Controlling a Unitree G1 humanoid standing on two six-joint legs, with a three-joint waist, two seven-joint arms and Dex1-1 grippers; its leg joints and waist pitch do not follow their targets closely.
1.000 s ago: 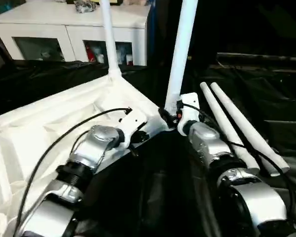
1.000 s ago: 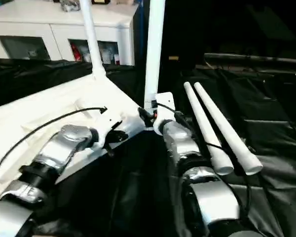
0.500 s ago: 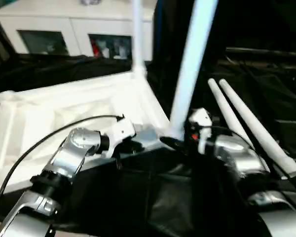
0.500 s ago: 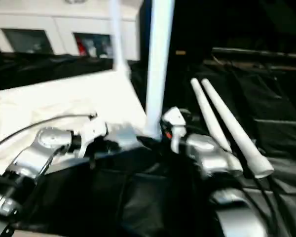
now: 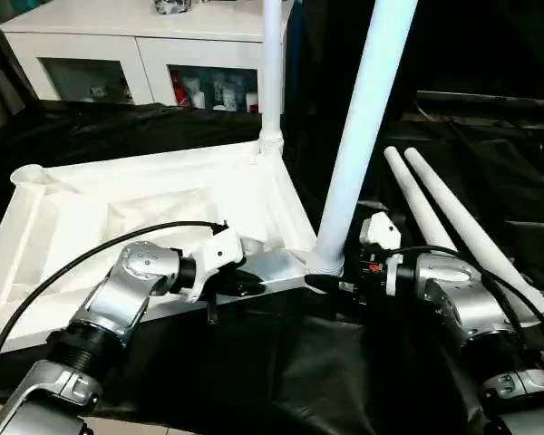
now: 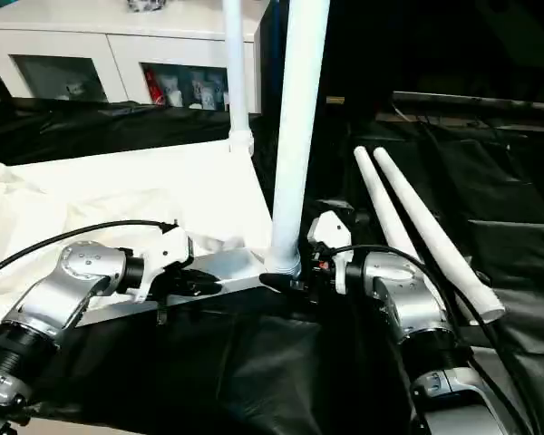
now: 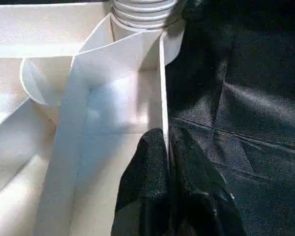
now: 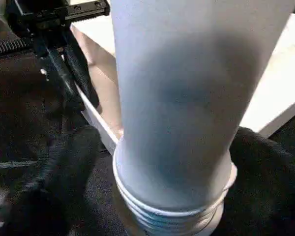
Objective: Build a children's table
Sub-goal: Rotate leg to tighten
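Observation:
The white tabletop (image 5: pixel 118 208) lies upside down on black cloth. One white leg (image 5: pixel 270 72) stands in its far right corner socket. A second leg (image 5: pixel 363 136) stands upright in the near right corner socket (image 5: pixel 325 265). My left gripper (image 5: pixel 252 286) is shut on the tabletop's thin near rim (image 7: pixel 163 88), just left of that socket. My right gripper (image 5: pixel 326 283) is open, one finger (image 8: pixel 64 167) on each side of the second leg's ribbed base (image 8: pixel 172 206). Two loose legs (image 5: pixel 444 227) lie side by side to the right.
A white cabinet with glass doors (image 5: pixel 136 54) stands behind the tabletop. Wrinkled black cloth (image 5: pixel 281 372) covers the ground in front and to the right. A black cable (image 5: pixel 82 263) loops over my left forearm.
The tabletop and its standing legs have shifted as the grippers moved. Both grippers stay at the near right corner, and the right jaws now stand looser around the leg's base.

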